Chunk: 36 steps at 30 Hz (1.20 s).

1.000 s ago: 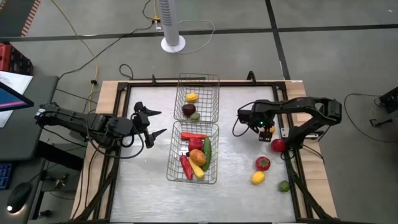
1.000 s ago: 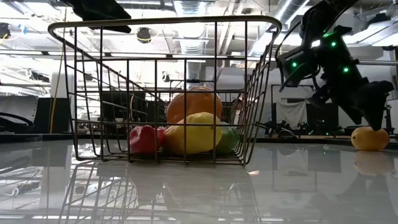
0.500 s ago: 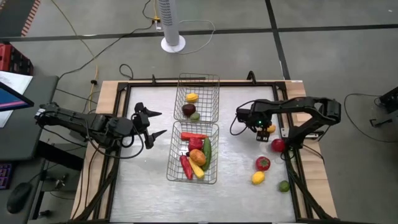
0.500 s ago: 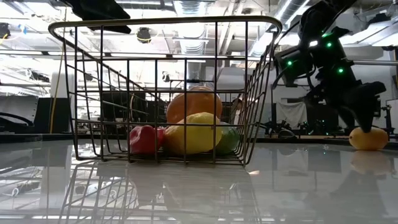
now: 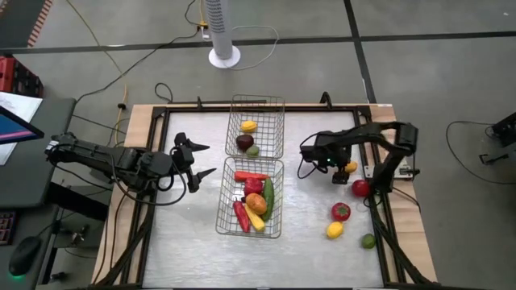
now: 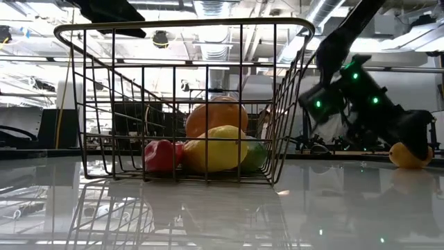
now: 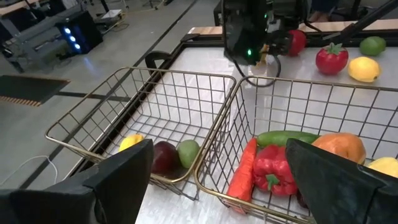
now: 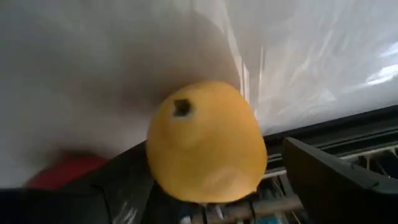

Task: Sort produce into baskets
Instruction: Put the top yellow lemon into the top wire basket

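Left gripper (image 5: 203,159): fingers spread wide, arm low, extended. Right gripper (image 5: 345,171): fingers parted, wrist bent downward.

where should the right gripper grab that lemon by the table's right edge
Across its round middle, from above: the lemon lies loose on the table with the right gripper over it, fingers open on both sides, a tomato beside it.

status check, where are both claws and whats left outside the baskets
Right claw open around a yellow lemon near the table's right edge, not gripped. Left claw open, waiting left of the baskets. Four loose pieces nearby; nothing in the way.
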Each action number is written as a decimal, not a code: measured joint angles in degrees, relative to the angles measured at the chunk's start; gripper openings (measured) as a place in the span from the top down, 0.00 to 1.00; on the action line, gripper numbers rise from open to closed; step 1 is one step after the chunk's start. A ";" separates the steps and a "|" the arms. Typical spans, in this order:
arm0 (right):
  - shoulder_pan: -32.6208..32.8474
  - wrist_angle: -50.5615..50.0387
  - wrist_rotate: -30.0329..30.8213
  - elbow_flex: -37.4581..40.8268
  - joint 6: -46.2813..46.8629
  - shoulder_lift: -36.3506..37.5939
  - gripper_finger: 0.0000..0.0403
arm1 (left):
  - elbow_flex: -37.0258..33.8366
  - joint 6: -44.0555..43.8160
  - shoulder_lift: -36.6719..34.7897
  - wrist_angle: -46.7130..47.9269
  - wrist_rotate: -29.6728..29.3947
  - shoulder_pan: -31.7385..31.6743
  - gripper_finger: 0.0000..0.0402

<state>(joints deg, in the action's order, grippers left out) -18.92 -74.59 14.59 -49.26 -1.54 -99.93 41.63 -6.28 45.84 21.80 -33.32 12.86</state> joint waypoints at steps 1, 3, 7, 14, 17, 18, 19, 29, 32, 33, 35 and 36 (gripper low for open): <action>0.00 -0.43 0.43 -0.11 -0.04 -1.38 0.09 | 0.00 0.00 0.00 0.00 -0.01 0.00 0.12; -0.07 -0.08 0.43 -0.27 -0.53 -3.56 0.13 | 0.00 0.02 0.00 0.29 -0.04 0.00 0.12; 0.00 -0.13 0.45 -0.31 -2.82 -6.21 0.26 | 0.00 0.02 0.00 0.31 -0.04 0.00 0.12; 0.02 -1.92 0.45 -3.09 -2.59 -4.56 0.37 | 0.00 0.63 0.00 0.31 -0.09 0.00 0.12; 0.03 -5.28 1.80 -6.89 -1.28 -1.34 0.37 | 0.00 0.61 0.00 0.28 -0.09 0.00 0.12; 0.04 -6.25 3.32 -8.53 -0.48 0.01 0.37 | 0.00 0.59 0.00 0.28 -0.09 0.00 0.12; 0.04 -7.10 5.32 -10.48 0.34 1.48 0.36 | 0.00 0.59 0.00 0.28 -0.09 0.00 0.12; 0.13 10.13 20.81 -29.18 9.04 13.46 0.32 | 0.00 0.57 0.00 0.12 -0.29 0.00 0.12; 0.48 23.54 12.29 -30.00 5.24 15.35 0.32 | 0.00 0.55 0.00 0.11 -0.33 0.00 0.12; 0.54 27.77 8.59 -30.00 3.62 15.55 0.32 | 0.00 0.55 0.00 0.11 -0.33 0.00 0.12; 0.62 35.91 2.50 -30.00 1.35 15.31 0.32 | 0.00 0.55 0.00 0.13 -0.33 0.00 0.12; 0.66 39.35 0.45 -30.00 0.51 14.98 0.32 | 0.00 0.55 0.00 0.13 -0.33 0.00 0.12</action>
<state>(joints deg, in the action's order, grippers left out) -18.26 -35.24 15.04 -79.26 -1.03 -84.95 41.63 -5.74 45.84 21.93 -33.65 12.86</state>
